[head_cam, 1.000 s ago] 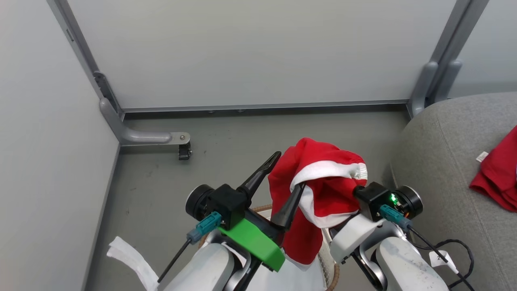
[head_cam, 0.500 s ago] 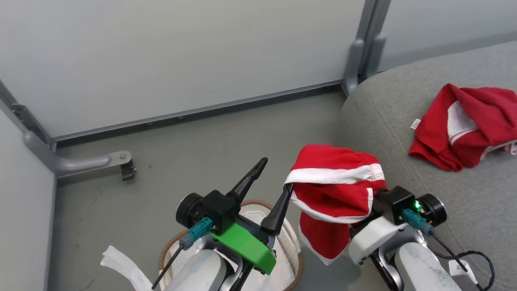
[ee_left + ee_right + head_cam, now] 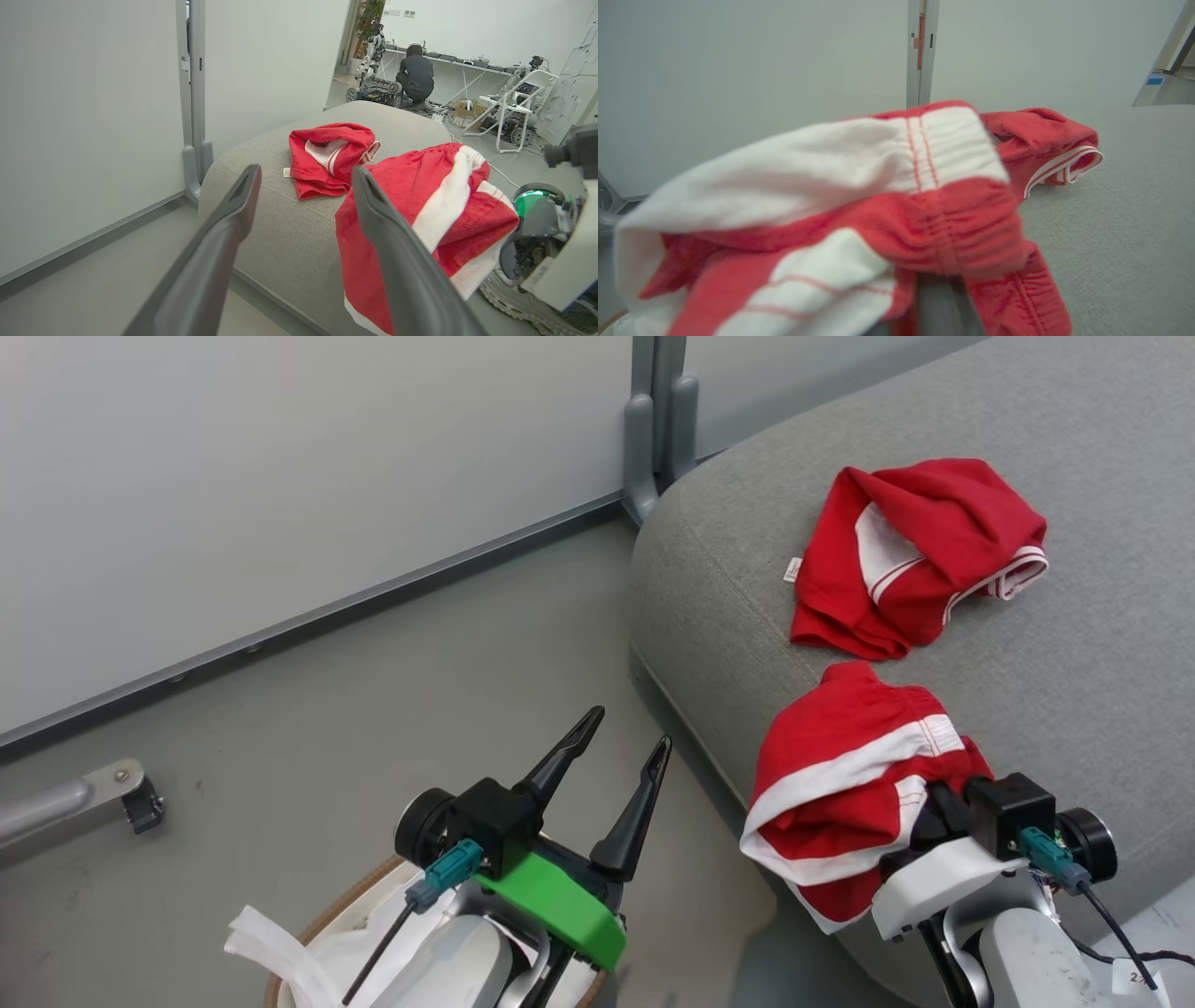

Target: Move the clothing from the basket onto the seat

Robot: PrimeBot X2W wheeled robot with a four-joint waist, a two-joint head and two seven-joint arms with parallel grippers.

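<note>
One red garment with white bands [image 3: 840,775] hangs draped over my right gripper [image 3: 910,798], which is shut on it. It hovers over the front edge of the grey seat [image 3: 1074,663], and the cloth hides the fingertips. In the right wrist view the same garment [image 3: 878,210] covers the dark fingers [image 3: 942,303]. A second red garment [image 3: 920,555] lies crumpled on the seat farther back, its small white tag to its left. My left gripper [image 3: 631,728] is open with nothing in it, above the floor just beyond the basket [image 3: 322,915]. The basket's brown rim shows at the bottom left.
A loose white strip on my left arm hangs over the basket's rim. Grey partition walls with a post [image 3: 658,420] stand behind the seat's corner, and a castor foot [image 3: 140,803] sits on the floor at left. A person [image 3: 413,70] crouches far off by benches and equipment.
The head camera has swung right, bringing the seat into view. My right gripper has carried the red garment from above the basket to over the seat's front edge. The left gripper has stayed open.
</note>
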